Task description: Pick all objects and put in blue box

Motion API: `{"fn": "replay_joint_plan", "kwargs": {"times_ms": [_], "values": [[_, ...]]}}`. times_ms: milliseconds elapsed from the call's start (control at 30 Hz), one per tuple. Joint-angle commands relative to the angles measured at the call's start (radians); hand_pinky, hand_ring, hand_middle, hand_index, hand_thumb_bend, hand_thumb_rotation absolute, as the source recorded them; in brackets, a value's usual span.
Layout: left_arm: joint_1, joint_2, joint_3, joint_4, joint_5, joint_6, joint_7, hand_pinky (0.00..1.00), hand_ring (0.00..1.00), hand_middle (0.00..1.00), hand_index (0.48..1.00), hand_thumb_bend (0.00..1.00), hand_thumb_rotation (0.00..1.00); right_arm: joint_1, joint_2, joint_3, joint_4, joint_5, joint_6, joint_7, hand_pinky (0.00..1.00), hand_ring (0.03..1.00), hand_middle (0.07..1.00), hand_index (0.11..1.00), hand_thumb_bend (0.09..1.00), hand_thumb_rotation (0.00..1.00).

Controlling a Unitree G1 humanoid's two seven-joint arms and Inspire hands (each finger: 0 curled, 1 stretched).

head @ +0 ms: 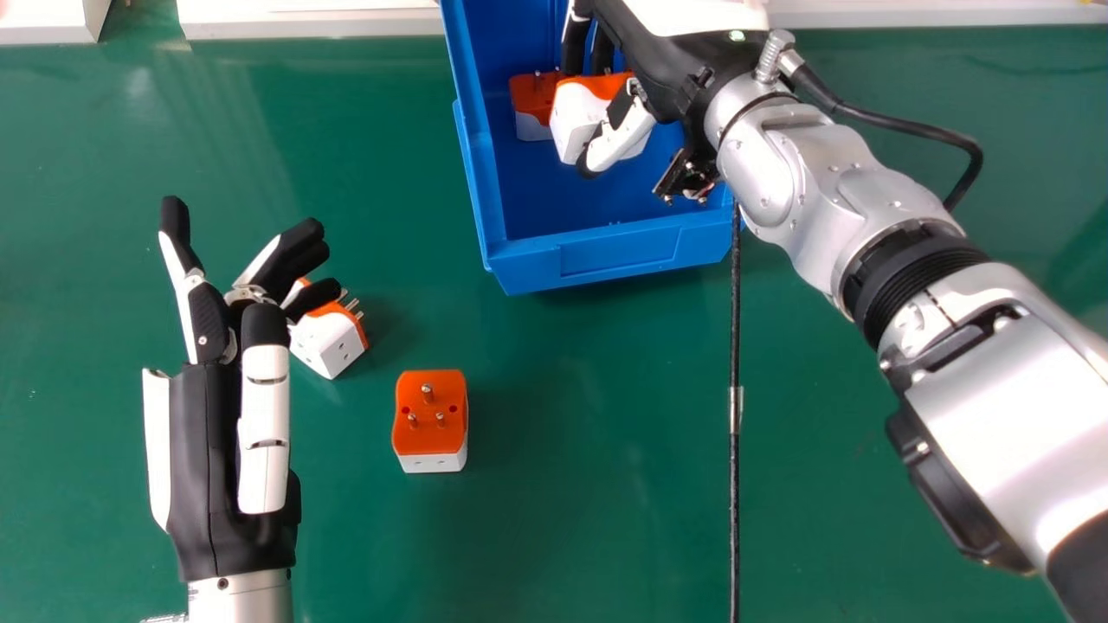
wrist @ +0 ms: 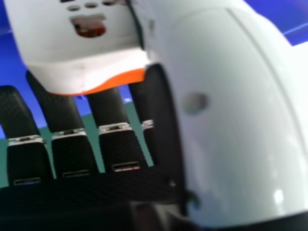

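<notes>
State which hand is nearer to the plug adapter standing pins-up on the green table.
Left. The left hand is to the left of that adapter, a short way off; the right hand is farther away, forward and right of it, in the blue box.

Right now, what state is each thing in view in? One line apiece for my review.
Blue box: open-topped, upright, adapters inside
Adapter in box: orange face up, partly hidden
Held adapter: tilted, inside the box, pinched
Right robot hand: closed on that adapter
Front adapter: on the table, prongs up
Adapter by the left fingers: prongs pointing sideways, partly covered
Left robot hand: open, empty
</notes>
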Motion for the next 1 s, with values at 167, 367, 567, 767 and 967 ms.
{"fn": "replay_joint_plan", "kwargs": {"times_ms": [167,367,567,767,967], "values": [[-0.003,0.007,0.002,-0.013,-0.001,-0.015,0.000,0.75,0.83,0.82,0.747,0.48,0.90,-0.119,-0.025,-0.017,-0.025,0.028,0.020,0.046,0.62,0.819,0.881,0.845,1.000,0.21],[-0.014,0.006,0.006,0.000,0.002,-0.025,0.003,0.75,0.82,0.82,0.749,0.49,0.90,-0.118,-0.032,-0.011,-0.027,0.022,0.011,0.028,0.62,0.815,0.875,0.839,1.000,0.19],[-0.021,0.008,0.005,0.011,-0.004,-0.030,-0.001,0.75,0.82,0.82,0.751,0.49,0.90,-0.124,-0.034,0.004,-0.027,0.011,0.017,0.019,0.62,0.807,0.870,0.837,1.000,0.21],[-0.012,0.008,0.005,0.000,0.003,-0.026,0.002,0.75,0.82,0.82,0.751,0.49,0.90,-0.126,-0.034,0.014,-0.028,0.004,0.011,0.011,0.63,0.805,0.870,0.836,1.000,0.22],[-0.012,0.008,0.007,0.008,0.002,-0.026,0.003,0.75,0.82,0.82,0.752,0.48,0.90,-0.127,-0.043,-0.002,-0.035,0.020,-0.015,-0.009,0.62,0.789,0.850,0.819,1.000,0.23]]}}
